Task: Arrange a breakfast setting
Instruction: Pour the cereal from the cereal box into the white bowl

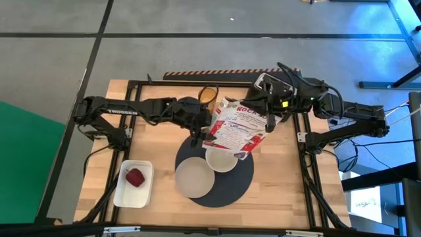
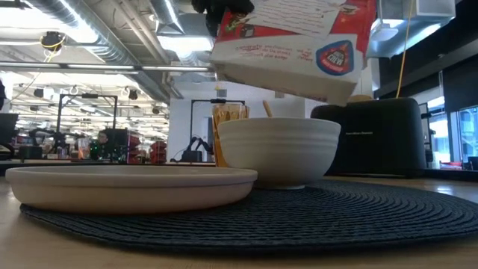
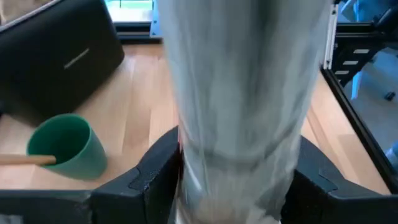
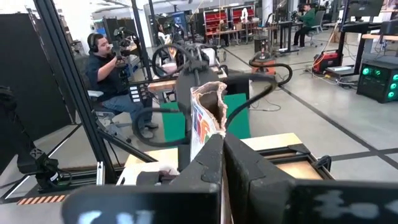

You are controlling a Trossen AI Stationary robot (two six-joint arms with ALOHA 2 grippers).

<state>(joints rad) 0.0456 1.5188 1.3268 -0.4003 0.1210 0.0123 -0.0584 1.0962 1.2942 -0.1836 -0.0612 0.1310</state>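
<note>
Overhead, a red-and-white cereal bag (image 1: 238, 125) is being held over the bowl (image 1: 222, 160), clamped by the left gripper (image 1: 202, 135) low and the right gripper (image 1: 268, 120) pinched shut at its top; plate (image 1: 193, 176) and mat (image 1: 227, 187) lying set beneath. Level view: bowl contents are being hidden. Left wrist: tumbler (image 3: 67, 145) is holding a spoon (image 3: 25, 160).

Left end effector (image 1: 201, 133) clamped — raised; right end effector (image 1: 268, 122) pinched shut.
</note>
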